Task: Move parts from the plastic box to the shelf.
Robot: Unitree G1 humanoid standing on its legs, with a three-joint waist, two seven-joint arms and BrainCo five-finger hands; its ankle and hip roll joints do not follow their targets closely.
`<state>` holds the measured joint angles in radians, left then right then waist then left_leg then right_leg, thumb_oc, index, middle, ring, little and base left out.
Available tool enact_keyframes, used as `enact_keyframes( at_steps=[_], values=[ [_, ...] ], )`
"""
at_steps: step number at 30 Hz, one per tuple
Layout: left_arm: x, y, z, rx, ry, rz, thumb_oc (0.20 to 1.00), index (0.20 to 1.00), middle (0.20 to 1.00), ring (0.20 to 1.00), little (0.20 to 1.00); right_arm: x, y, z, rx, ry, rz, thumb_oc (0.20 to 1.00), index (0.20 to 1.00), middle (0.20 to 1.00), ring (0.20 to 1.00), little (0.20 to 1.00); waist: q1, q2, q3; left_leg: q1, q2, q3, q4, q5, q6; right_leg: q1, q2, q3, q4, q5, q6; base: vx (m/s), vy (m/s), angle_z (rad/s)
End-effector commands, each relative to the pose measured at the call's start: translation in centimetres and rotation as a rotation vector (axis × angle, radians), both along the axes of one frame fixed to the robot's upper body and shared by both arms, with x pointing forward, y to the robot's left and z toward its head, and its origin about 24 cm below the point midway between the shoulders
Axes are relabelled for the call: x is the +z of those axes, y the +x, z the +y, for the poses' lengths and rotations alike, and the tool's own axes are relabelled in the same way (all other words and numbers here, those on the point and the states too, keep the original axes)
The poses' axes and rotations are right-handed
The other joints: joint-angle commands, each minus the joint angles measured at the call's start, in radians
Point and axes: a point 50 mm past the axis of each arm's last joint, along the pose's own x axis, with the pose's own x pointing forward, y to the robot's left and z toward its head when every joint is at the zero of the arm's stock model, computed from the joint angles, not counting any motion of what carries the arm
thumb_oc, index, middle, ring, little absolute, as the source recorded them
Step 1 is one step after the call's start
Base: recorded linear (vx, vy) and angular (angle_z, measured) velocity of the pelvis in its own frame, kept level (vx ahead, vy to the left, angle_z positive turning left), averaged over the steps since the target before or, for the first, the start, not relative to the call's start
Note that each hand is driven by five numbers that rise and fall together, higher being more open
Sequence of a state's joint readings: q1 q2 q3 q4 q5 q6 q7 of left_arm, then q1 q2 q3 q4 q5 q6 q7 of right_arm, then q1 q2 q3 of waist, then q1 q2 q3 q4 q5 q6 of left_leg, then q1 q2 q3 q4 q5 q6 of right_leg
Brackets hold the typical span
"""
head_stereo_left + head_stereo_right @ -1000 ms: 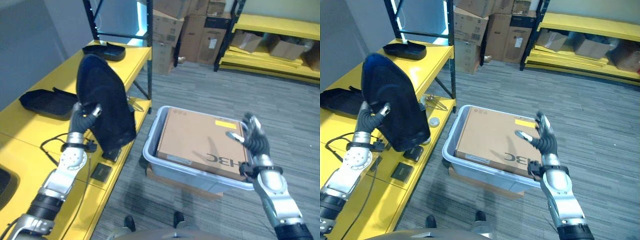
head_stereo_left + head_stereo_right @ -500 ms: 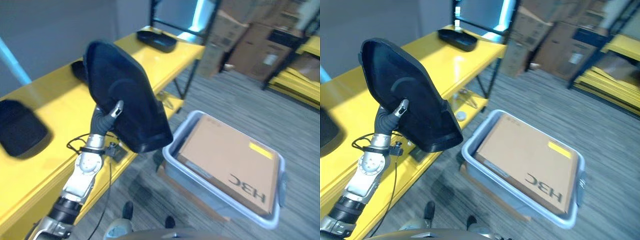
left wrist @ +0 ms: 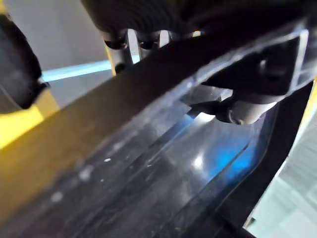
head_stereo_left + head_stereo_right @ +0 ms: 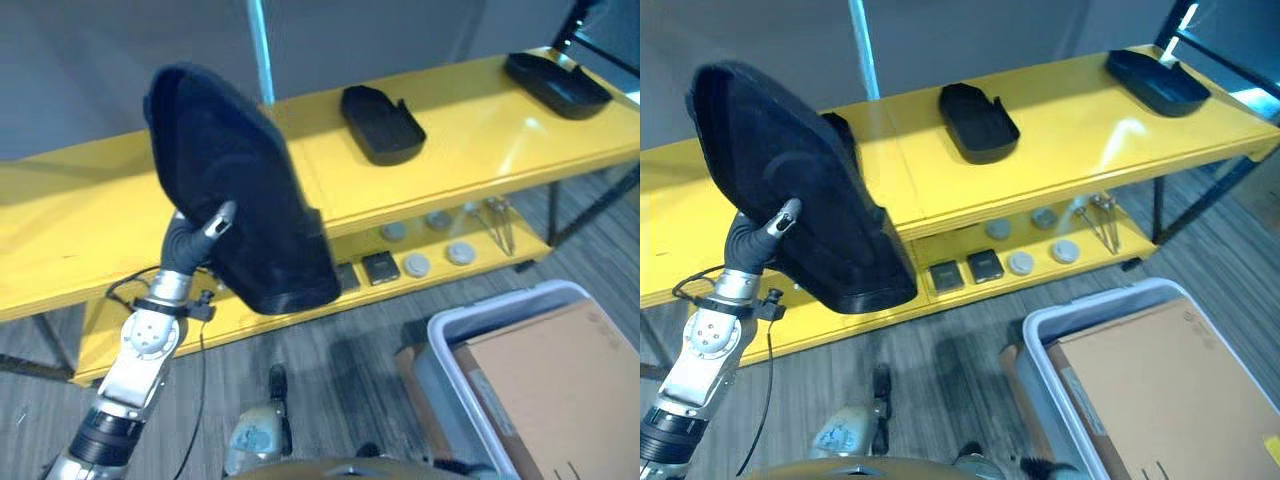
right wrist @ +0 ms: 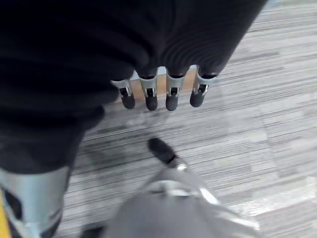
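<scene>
Step in hand: carry to the shelf, then set down. The left hand (image 4: 758,235) holds the large black moulded part (image 4: 790,190) upright above the yellow shelf (image 4: 1060,130), thumb and fingers clamped on its lower rim (the wrist view shows fingers curled over the edge).

To do it well, by judgement: lower the part flat onto a bare stretch of the top shelf, keeping clear of the black tray-like part (image 4: 978,122) at about 1 o'clock from the hand and the second one (image 4: 1158,82) at the far end. The part is broad and gripped only at one edge, so it may swing; a slow tilt before release seems wise.

The part rises from the hand toward 12 o'clock, its bulk spreading toward 3 o'clock.

The right hand (image 5: 158,91) hangs over the carpeted floor (image 5: 277,99), fingers relaxed, holding nothing.

The plastic box (image 4: 1040,345), with a cardboard box (image 4: 1160,390) inside, sits at 4 o'clock, well apart.
</scene>
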<state>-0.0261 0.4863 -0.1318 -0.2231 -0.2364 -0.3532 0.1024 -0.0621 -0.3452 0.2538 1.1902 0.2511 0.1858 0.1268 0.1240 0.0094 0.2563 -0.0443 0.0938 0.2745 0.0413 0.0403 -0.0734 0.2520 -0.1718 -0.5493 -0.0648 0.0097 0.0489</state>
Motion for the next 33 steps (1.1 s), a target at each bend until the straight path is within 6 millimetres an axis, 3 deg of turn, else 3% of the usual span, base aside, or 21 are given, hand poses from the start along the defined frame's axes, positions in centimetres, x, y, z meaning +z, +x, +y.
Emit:
enact_keyframes(
  at_steps=[1, 4, 7, 9, 11, 13, 16, 17, 19, 22, 26, 27, 28, 29, 30, 31, 33],
  values=[
    [4.3, -0.6, 0.4, 0.007, -0.07, -0.237, 0.2, 0.2, 0.2, 0.2, 0.2, -0.4, -0.4, 1.0, 0.017, 0.039, 0.08, 1.0, 1.0, 1.0, 1.0, 1.0, -0.033, -0.006, -0.023, 0.067, 0.049, -0.023, 0.069, -0.086, 0.002, -0.119, 0.04, 0.133, 0.108, -0.108, -0.001, -0.05, 0.228, 0.87],
    [4.3, -0.4, 0.1, -0.019, -0.056, -0.207, 0.2, 0.2, 0.2, 0.2, 0.2, -0.5, -1.4, 0.2, 0.038, 0.007, 0.14, 1.0, 1.0, 1.0, 1.0, 1.0, -0.055, 0.014, -0.065, 0.142, 0.101, 0.071, 0.033, -0.074, -0.027, -0.125, 0.011, 0.062, 0.1, -0.098, 0.005, -0.08, 0.384, 1.44],
    [4.2, -0.6, -0.3, -0.066, -0.044, -0.193, 0.2, 0.2, 0.2, 0.2, 0.2, -0.4, -1.7, -0.3, -0.02, -0.01, 0.157, 1.0, 1.0, 1.0, 1.0, 1.0, -0.057, 0.039, -0.093, 0.194, 0.066, 0.104, -0.101, -0.068, -0.036, -0.103, -0.017, 0.037, 0.074, -0.077, 0.039, 0.0, 0.468, 1.48],
    [4.6, -0.9, -0.1, -0.105, -0.005, -0.211, 0.2, 0.2, 0.2, 0.2, 0.2, -0.6, -2.4, 0.3, -0.105, 0.042, 0.218, 1.0, 1.0, 1.0, 1.0, 1.0, -0.032, 0.044, -0.106, 0.207, 0.011, 0.067, -0.117, -0.099, -0.008, -0.094, -0.06, 0.033, 0.056, -0.034, 0.089, 0.05, 0.469, 0.49],
    [5.3, -1.0, 0.1, -0.128, 0.025, -0.226, 0.2, 0.2, 0.2, 0.2, 0.2, -0.8, -3.2, 0.4, -0.061, 0.021, 0.254, 1.0, 1.0, 1.0, 1.0, 1.0, -0.018, 0.039, -0.104, 0.21, -0.018, 0.063, -0.108, -0.13, 0.025, -0.105, -0.096, 0.027, 0.076, -0.015, 0.109, -0.01, 0.316, -0.08],
    [6.1, -0.6, -0.1, -0.159, 0.033, -0.221, 0.2, 0.2, 0.2, 0.2, 0.2, -0.8, -3.8, -0.2, -0.108, -0.005, 0.244, 1.0, 1.0, 1.0, 1.0, 1.0, -0.017, 0.038, -0.094, 0.19, -0.036, 0.046, -0.079, -0.155, 0.06, -0.122, -0.12, 0.053, 0.131, -0.026, 0.099, -0.01, 0.252, -0.05],
    [6.5, 0.3, -1.1, -0.198, 0.032, -0.2, 0.2, 0.2, 0.2, 0.2, 0.2, -0.6, -3.8, -0.6, -0.219, 0.018, 0.217, 1.0, 1.0, 1.0, 1.0, 1.0, -0.071, 0.037, -0.079, 0.161, -0.063, -0.033, -0.051, -0.162, 0.1, -0.182, -0.064, 0.206, 0.202, -0.057, 0.07, 0.03, 0.151, 0.21],
    [6.4, 0.9, -2.0, -0.225, 0.036, -0.199, 0.2, 0.2, 0.2, 0.2, 0.2, -0.7, -4.3, -0.8, -0.172, 0.032, 0.219, 1.0, 1.0, 1.0, 1.0, 1.0, -0.118, 0.03, -0.068, 0.163, -0.087, -0.097, -0.059, -0.165, 0.113, -0.225, 0.029, 0.304, 0.225, -0.086, 0.061, 0.03, 0.115, 0.74],
    [6.3, 1.0, -2.3, -0.237, 0.033, -0.201, 0.2, 0.2, 0.2, 0.2, 0.2, -0.7, -4.6, -0.8, -0.137, 0.032, 0.222, 1.0, 1.0, 1.0, 1.0, 1.0, -0.13, 0.026, -0.063, 0.168, -0.098, -0.114, -0.069, -0.162, 0.113, -0.234, 0.066, 0.32, 0.216, -0.084, 0.055, 0.07, 0.068, 0.76],
    [5.9, 0.6, -2.9, -0.262, 0.021, -0.212, 0.2, 0.2, 0.2, 0.2, 0.2, -0.9, -5.4, -0.6, -0.118, 0.044, 0.211, 1.0, 1.0, 1.0, 1.0, 1.0, -0.15, 0.01, -0.06, 0.182, -0.146, -0.16, -0.089, -0.156, 0.107, -0.251, 0.152, 0.346, 0.117, -0.026, 0.038, 0.12, 0.007, 0.25],
    [5.8, 0.5, -2.9, -0.25, 0.0, -0.211, 0.2, 0.2, 0.2, 0.2, 0.2, -1.1, -5.7, 0.0, -0.124, 0.079, 0.22, 1.0, 1.0, 1.0, 1.0, 1.0, -0.165, 0.002, -0.065, 0.183, -0.178, -0.179, -0.056, -0.193, 0.119, -0.252, 0.172, 0.402, 0.053, 0.006, 0.029, 0.11, -0.078, 0.33],
    [5.7, 0.7, -2.7, -0.239, -0.026, -0.197, 0.2, 0.2, 0.2, 0.2, 0.2, -1.2, -5.9, 0.4, -0.108, 0.087, 0.229, 1.0, 1.0, 1.0, 1.0, 1.0, -0.165, -0.001, -0.067, 0.167, -0.185, -0.165, 0.001, -0.213, 0.115, -0.252, 0.161, 0.391, 0.06, -0.001, 0.025, 0.13, -0.11, -0.03],
    [5.5, 1.2, -2.6, -0.213, -0.047, -0.178, 0.2, 0.2, 0.2, 0.2, 0.2, -1.2, -5.7, 0.3, -0.119, 0.057, 0.218, 1.0, 1.0, 1.0, 1.0, 1.0, -0.153, -0.01, -0.053, 0.098, -0.189, -0.139, 0.187, -0.225, 0.094, -0.208, 0.134, 0.371, 0.051, -0.016, 0.004, 0.12, -0.095, 0.12],
    [5.4, 1.3, -2.7, -0.211, -0.046, -0.175, 0.2, 0.2, 0.2, 0.2, 0.2, -1.2, -5.6, 0.3, -0.125, 0.053, 0.213, 1.0, 1.0, 1.0, 1.0, 1.0, -0.152, -0.01, -0.051, 0.088, -0.188, -0.14, 0.208, -0.224, 0.091, -0.203, 0.133, 0.37, 0.049, -0.017, 0.001, 0.16, -0.084, 0.07],
    [4.9, 1.5, -2.7, -0.198, -0.025, -0.161, 0.2, 0.2, 0.2, 0.2, 0.2, -1.2, -5.3, 0.1, -0.202, 0.047, 0.168, 1.0, 1.0, 1.0, 1.0, 1.0, -0.145, -0.012, -0.041, 0.042, -0.161, -0.122, 0.288, -0.199, 0.069, -0.176, 0.122, 0.359, 0.046, -0.026, -0.009, 0.13, 0.005, 0.07],
    [4.6, 1.5, -2.7, -0.187, -0.011, -0.155, 0.2, 0.2, 0.2, 0.2, 0.2, -1.1, -4.8, -0.1, -0.267, 0.059, 0.127, 1.0, 1.0, 1.0, 1.0, 1.0, -0.148, -0.009, -0.04, 0.033, -0.126, -0.097, 0.292, -0.187, 0.055, -0.161, 0.118, 0.351, 0.042, -0.032, -0.011, 0.17, 0.05, 0.06],
    [4.1, 1.6, -2.1, -0.13, 0.018, -0.146, 0.2, 0.2, 0.2, 0.2, 0.2, -0.8, -3.8, -0.4, -0.295, 0.083, 0.104, 1.0, 1.0, 1.0, 1.0, 1.0, -0.162, 0.006, -0.052, 0.06, -0.066, -0.061, 0.207, -0.161, 0.036, -0.15, 0.113, 0.353, 0.033, -0.043, -0.009, 0.2, 0.182, 0.07]
  ],
)
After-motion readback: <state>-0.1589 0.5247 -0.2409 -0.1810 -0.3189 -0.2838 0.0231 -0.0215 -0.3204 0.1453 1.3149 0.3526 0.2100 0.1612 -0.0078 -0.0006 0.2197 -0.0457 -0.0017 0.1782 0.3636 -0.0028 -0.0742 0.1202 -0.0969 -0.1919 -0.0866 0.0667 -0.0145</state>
